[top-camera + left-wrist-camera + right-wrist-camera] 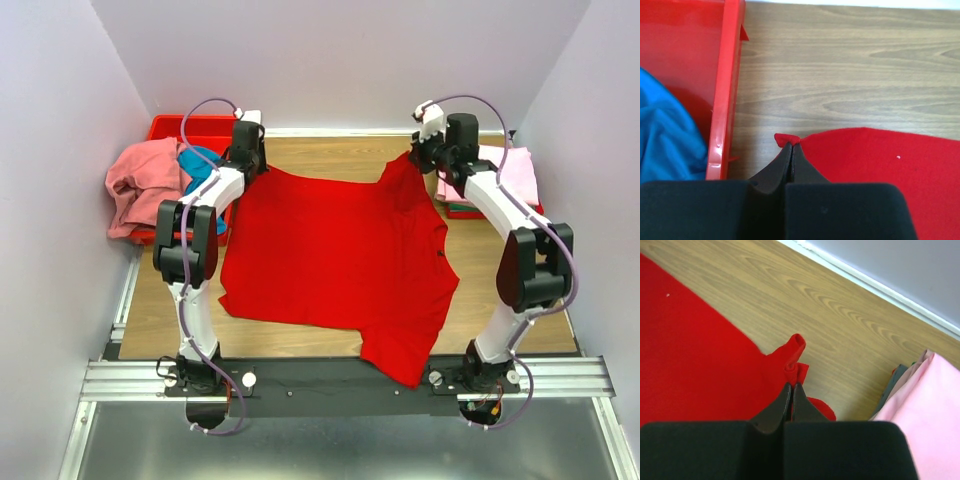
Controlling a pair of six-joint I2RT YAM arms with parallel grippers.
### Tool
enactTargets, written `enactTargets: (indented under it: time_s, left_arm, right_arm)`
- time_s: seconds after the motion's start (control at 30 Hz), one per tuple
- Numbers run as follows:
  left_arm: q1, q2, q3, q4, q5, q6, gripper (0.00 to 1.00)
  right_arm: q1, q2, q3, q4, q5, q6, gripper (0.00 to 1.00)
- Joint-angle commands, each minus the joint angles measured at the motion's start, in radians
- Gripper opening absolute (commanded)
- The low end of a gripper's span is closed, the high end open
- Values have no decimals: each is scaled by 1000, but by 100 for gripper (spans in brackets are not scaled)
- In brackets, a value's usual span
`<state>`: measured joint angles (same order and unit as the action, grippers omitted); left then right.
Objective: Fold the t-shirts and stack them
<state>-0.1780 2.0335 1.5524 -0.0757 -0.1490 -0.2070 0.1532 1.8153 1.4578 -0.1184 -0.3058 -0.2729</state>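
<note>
Both pinching cloth: left gripper (791, 146) holds one far corner of the red t-shirt (330, 250), right gripper (791, 386) the other. The shirt lies spread between them. A pink t-shirt (935, 390) sits just right of the right gripper.

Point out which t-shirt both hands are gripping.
The bright red t-shirt, spread across the table; the salmon pink t-shirt and teal t-shirt lie bunched at left, untouched.

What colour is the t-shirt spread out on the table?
The t-shirt is plain bright red; the top external view shows it best.
</note>
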Motion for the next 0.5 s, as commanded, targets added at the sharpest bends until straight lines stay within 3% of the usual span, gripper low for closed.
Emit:
enactTargets:
  time_s: [0.0, 0.47]
  left_arm:
    - [5, 19, 26, -41, -14, 20, 0]
    - [5, -82, -95, 25, -23, 26, 0]
  right_arm:
    - [-3, -135, -88, 22, -62, 26, 0]
    - [-3, -370, -335, 19, -151, 35, 0]
